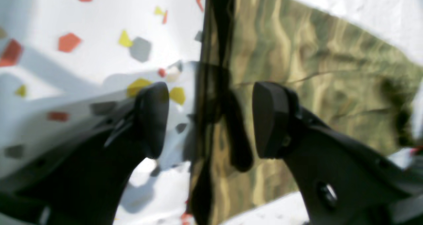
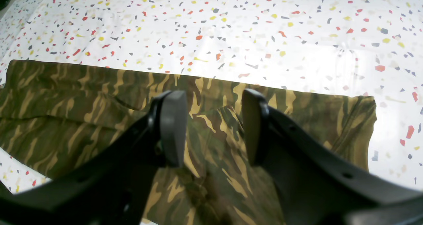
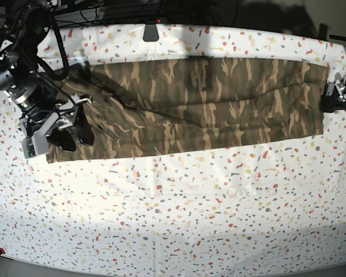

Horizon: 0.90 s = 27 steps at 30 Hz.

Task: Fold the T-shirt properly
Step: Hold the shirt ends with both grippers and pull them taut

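Note:
The T-shirt [image 3: 207, 104], in brown, tan and olive camouflage, lies flat as a long band across the far half of the table. My right gripper [image 3: 74, 137] hovers over its left end, jaws open. In the right wrist view this gripper [image 2: 213, 129] is above the wrinkled cloth [image 2: 66, 119] with nothing between its fingers. My left gripper [image 3: 330, 101] is at the shirt's right end. In the left wrist view it [image 1: 211, 119] stands partly open, straddling the shirt's edge, with cloth [image 1: 314, 69] on one side and tablecloth on the other.
A white tablecloth [image 3: 179, 213] speckled red, yellow and grey covers the whole table. A small dark fixture [image 3: 151, 32] sits at the far edge. Cables and the arm base [image 3: 17, 63] crowd the far left corner. The table's front edge runs along the bottom.

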Available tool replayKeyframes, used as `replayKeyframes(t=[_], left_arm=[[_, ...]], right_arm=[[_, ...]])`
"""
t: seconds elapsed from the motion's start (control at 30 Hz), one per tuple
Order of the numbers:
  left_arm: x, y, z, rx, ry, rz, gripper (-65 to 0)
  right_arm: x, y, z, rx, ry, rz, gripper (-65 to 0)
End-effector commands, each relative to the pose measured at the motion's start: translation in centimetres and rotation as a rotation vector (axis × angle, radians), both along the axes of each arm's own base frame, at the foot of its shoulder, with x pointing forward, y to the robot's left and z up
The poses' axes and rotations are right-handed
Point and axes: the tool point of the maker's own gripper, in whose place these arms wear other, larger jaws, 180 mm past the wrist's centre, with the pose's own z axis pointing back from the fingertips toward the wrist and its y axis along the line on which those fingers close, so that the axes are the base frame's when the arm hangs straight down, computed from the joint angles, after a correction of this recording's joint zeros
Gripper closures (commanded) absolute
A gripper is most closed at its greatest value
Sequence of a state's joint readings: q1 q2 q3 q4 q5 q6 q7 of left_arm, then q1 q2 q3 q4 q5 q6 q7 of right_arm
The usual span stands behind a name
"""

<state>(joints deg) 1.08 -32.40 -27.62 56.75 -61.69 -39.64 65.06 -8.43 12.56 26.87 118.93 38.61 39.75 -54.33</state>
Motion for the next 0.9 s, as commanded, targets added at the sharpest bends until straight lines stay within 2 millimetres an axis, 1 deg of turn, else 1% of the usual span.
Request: replayKeyframes(t=[0.0, 0.07, 0.17, 0.4, 0.6, 0.67, 0.73, 0.87], left_arm=[[-0.5, 0.1, 0.2, -0.006, 0.033, -0.032, -39.1], [-1.4, -0.7, 0.0, -0.058, 0.073, -0.061, -39.1], [-2.2, -1.0, -0.2, -0.077, 0.095, -0.072, -39.1], [-2.1, -1.2, -0.3, -0.081, 0.091, -0.067, -39.1], [-2.2, -3.9, -1.4, -0.146, 0.088, -0.066, -39.0], [-1.6, -3.9, -1.3, -0.149, 0.062, -0.045, -37.8], [-1.1, -3.5, -1.0, -0.144, 0.036, -0.024, -33.8], [-1.2, -2.8, -0.8, -0.127, 0.037, -0.022, -19.8]], right_arm=[[0.3, 0.3, 1.6, 0.004, -0.057, 0.016, -27.8], [0.3, 0.3, 1.6, 0.004, -0.057, 0.016, -27.8], [0.4, 0.3, 1.6, 0.004, -0.058, 0.016, -27.8], [0.4, 0.3, 1.6, 0.004, -0.058, 0.016, -27.8], [0.4, 0.4, 1.7, 0.013, -0.062, 0.02, -27.8], [0.3, 0.6, 1.8, 0.028, -0.065, 0.028, -27.8], [0.3, 0.6, 1.8, 0.027, -0.065, 0.027, -27.8], [0.3, 0.6, 1.8, 0.026, -0.064, 0.027, -27.8]])
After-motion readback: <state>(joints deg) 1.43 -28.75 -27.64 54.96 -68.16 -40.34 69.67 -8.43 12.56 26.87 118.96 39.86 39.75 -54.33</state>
